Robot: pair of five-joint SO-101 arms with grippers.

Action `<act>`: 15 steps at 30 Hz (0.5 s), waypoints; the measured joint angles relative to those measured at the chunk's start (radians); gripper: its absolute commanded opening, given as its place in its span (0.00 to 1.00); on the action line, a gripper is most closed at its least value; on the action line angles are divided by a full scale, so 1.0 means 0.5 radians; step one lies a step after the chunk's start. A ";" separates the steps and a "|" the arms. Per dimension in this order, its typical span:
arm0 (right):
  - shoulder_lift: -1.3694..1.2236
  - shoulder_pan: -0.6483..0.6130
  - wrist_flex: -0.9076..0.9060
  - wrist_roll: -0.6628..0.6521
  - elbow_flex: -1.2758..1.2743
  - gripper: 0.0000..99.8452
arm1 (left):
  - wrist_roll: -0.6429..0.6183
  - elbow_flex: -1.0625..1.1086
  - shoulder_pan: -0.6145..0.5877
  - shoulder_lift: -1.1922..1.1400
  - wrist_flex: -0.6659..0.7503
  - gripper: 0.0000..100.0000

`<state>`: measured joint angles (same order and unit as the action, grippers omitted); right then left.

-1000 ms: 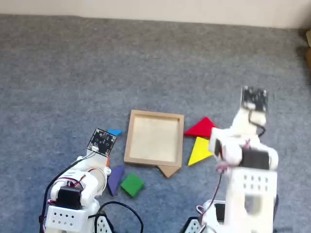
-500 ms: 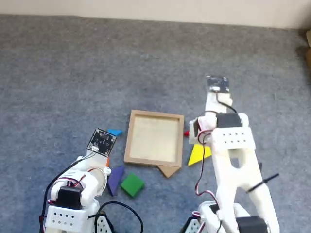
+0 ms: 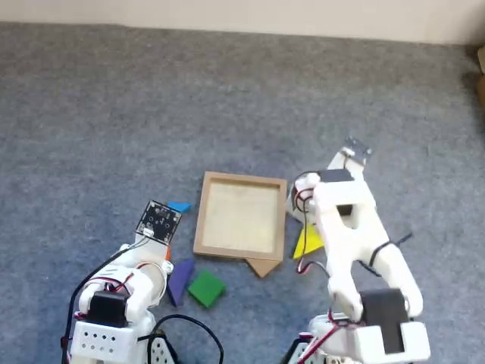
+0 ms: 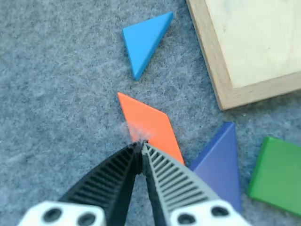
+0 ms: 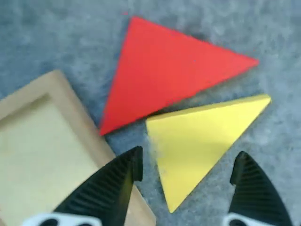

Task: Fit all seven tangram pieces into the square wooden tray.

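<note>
You had the right gripper [image 5: 188,157] spread astride the yellow triangle [image 5: 197,139], likely to grab it for the wooden tray [image 5: 84,123]; the left gripper [image 4: 141,146] sat pressed together.

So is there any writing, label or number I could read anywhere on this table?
None can be read.
The wooden tray is bare wood.
The red triangle, the yellow triangle and the orange piece are plain colour.
The dark board on the left arm shows only specks too small to read.
</note>
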<state>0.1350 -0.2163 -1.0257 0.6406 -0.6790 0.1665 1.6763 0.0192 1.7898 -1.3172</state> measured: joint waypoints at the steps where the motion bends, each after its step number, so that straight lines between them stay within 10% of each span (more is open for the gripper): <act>1: -0.043 0.000 0.006 0.034 0.000 0.30 | 0.000 0.000 0.000 0.000 0.000 0.00; 15: -0.393 0.064 0.018 0.163 0.147 0.30 | 0.000 0.000 0.000 0.000 0.000 0.00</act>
<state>-0.0614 -0.1841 -1.0165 0.7219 -0.6053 0.1665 1.6763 0.0192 1.7898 -1.3172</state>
